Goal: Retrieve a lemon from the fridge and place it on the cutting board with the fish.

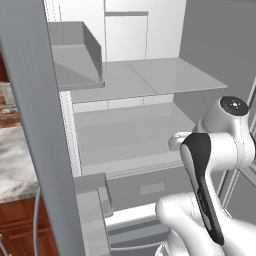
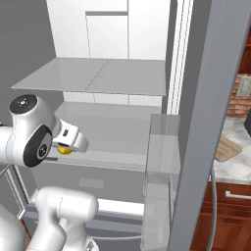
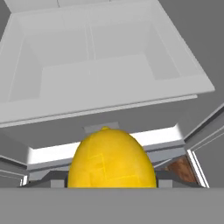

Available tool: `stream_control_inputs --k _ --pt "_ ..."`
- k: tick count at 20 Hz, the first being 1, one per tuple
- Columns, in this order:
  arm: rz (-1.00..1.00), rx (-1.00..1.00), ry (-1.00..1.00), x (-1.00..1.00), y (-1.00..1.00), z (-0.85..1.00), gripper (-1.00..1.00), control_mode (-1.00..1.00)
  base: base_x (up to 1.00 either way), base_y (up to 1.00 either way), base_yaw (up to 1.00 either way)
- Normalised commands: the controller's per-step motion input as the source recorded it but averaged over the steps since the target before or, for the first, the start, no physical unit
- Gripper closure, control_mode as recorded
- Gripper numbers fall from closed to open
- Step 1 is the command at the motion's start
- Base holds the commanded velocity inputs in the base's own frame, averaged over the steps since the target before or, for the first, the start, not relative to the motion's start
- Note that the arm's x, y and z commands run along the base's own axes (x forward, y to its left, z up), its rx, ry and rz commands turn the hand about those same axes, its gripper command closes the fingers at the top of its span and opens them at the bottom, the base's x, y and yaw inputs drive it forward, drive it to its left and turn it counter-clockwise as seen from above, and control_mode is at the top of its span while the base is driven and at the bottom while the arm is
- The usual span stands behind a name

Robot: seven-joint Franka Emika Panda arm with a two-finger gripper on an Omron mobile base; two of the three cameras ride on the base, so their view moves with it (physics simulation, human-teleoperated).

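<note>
The lemon (image 3: 111, 158) sits nearest the hand camera, large and yellow, clamped in the gripper (image 2: 65, 147), whose jaws are partly closed around it. The white arm (image 1: 210, 165) bends forward in front of the open fridge (image 1: 150, 80), the hand level with its lower shelf, just outside that shelf's front edge.

- One small bright-yellow lemon (image 3: 112, 158) is showing, close before the hand camera.
- One tall grey open fridge (image 1: 150, 80) with a white-grey interior is standing ahead.
- Two flat pale-grey shelves (image 2: 98, 76) are lying one above the other inside it.
- One light-tan wooden cutting board (image 2: 228, 148) is resting on one marbled stone counter (image 2: 234, 169).
- One white robot arm (image 1: 220, 145) is reaching in.
</note>
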Motion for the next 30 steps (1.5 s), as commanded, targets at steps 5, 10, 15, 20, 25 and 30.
stream_control_inputs --k 5,10,15,20,25,30 --pt "0.0 0.0 0.0 -0.11 0.0 -0.01 1.0 1.0 -0.09 0.0 0.0" --pt "0.0 0.0 0.0 0.0 0.0 0.0 1.0 1.0 -0.82 -0.03 -0.01" --pt "0.0 0.0 0.0 0.0 0.0 0.0 1.0 1.0 -0.99 -0.04 -0.03" --pt "0.0 0.0 0.0 0.0 0.0 0.0 1.0 1.0 -0.92 -0.06 -0.02" --pt "0.0 0.0 0.0 0.0 0.0 0.0 1.0 1.0 -0.49 0.0 0.0" --pt "0.0 0.0 0.0 0.0 0.0 0.0 1.0 1.0 -0.12 -0.12 0.0"
